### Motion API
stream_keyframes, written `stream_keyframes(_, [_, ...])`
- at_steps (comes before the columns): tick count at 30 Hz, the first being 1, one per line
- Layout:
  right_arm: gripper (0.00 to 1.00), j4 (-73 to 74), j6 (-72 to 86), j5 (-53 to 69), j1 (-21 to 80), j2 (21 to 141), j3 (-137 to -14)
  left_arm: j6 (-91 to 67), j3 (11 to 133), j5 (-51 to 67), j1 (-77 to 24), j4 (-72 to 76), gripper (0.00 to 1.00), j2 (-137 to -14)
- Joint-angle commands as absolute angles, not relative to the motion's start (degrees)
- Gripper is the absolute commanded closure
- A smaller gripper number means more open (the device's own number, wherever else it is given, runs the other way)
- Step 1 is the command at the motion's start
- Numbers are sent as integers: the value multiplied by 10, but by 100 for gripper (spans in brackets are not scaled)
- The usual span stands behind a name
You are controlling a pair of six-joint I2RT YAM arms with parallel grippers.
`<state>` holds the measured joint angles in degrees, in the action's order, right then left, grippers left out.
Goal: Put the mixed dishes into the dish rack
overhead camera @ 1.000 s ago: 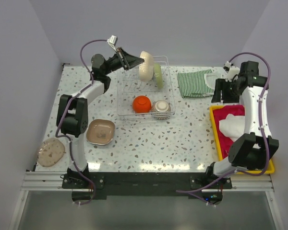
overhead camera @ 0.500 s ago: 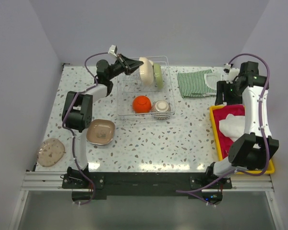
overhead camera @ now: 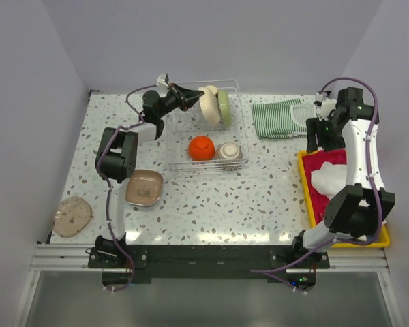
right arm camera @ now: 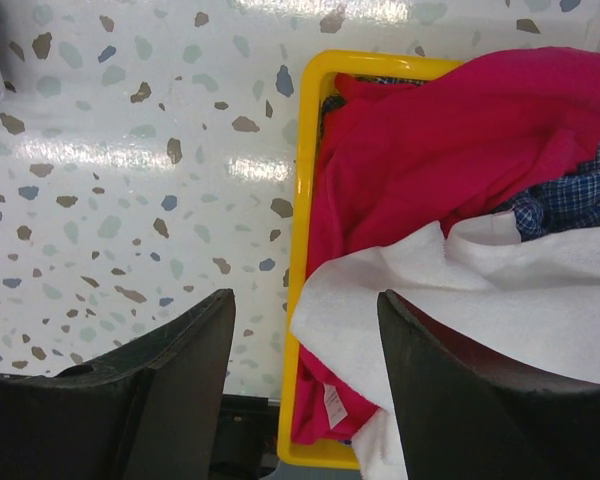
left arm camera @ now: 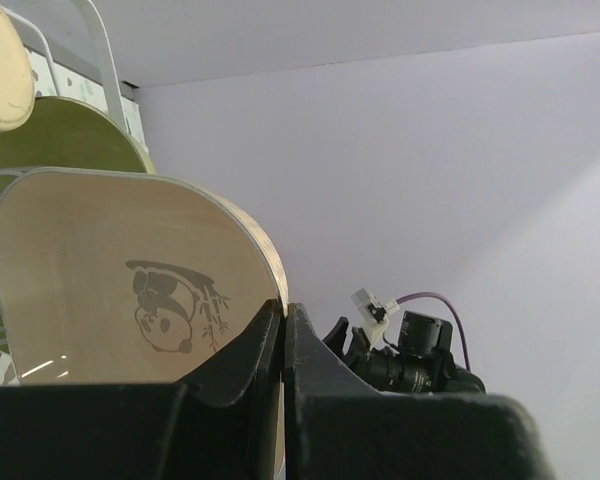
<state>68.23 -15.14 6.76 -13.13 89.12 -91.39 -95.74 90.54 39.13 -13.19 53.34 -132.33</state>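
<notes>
The left gripper is pinched shut on the rim of the cream plate, a rounded-square one with a panda drawn on its face. The plate stands on edge in the far end of the dish rack, just beside the green plate, which is upright too. Whether the cream one sits right down in a slot I cannot tell. In the near end of the rack lie the orange-red bowl and, just to its right, the grey patterned bowl. The rack stands toward the far edge of the bench. The brown plate lies flat by the rack's near left corner, and the pale round plate sits by the bench's near left corner. The right gripper hangs with its jaws apart and nothing between them, over the left rim of the yellow tray of cloths at the right edge. The striped green cloth lies near the far right corner
</notes>
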Motion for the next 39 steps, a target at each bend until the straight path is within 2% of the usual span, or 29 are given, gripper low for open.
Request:
stream_keyframes(1, [37,695,-168,50,-125,882,-925,-976,935,382,-141,591,100,-1315])
stream_keyframes(13, [37,699,-174,36,-111,910,-936,-946,996,359,-165,542,100,-1356])
stream_keyframes(29, [37,698,-193,11,16,947,-958,-905,982,366,-167,523,100,-1376])
stream_keyframes(32, [37,697,-192,15,18,952,-961,-884,980,372,-170,504,91,-1367])
stream_keyframes(33, [37,697,-191,17,18,953,-961,-871,978,374,-173,504,83,-1363])
stream_keyframes(35, [37,694,-189,21,18,954,-959,-852,978,379,-177,501,79,-1357])
stream_keyframes(39, [37,690,-185,27,18,950,-954,-796,989,380,-186,442,55,-1340])
